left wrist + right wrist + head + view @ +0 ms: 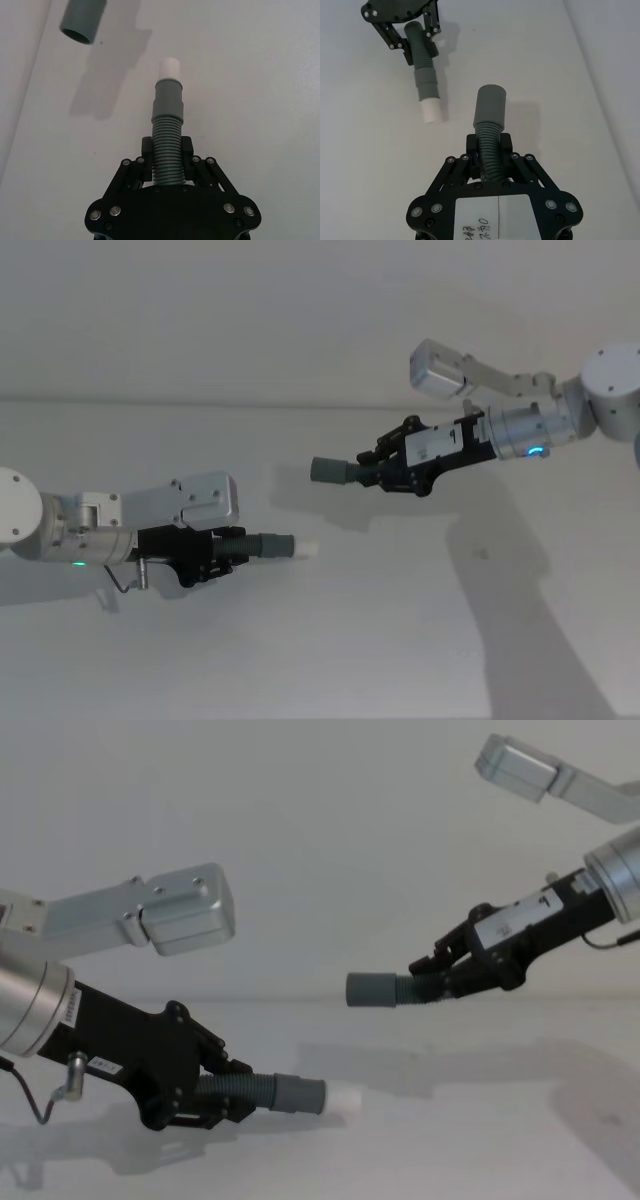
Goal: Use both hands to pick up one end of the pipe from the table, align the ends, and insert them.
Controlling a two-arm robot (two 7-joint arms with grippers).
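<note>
Gripping ribbed hose, left claw (225, 552) clamps the white-tipped piece (270, 545), right claw (385, 468) the plain-cuffed piece (335, 471).

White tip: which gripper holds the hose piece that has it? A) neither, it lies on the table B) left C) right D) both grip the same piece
B: the left gripper is shut on the ribbed hose whose cuff ends in the white tip; the right gripper holds the piece with the plain cuff, apart from it and not yet lined up.
</note>
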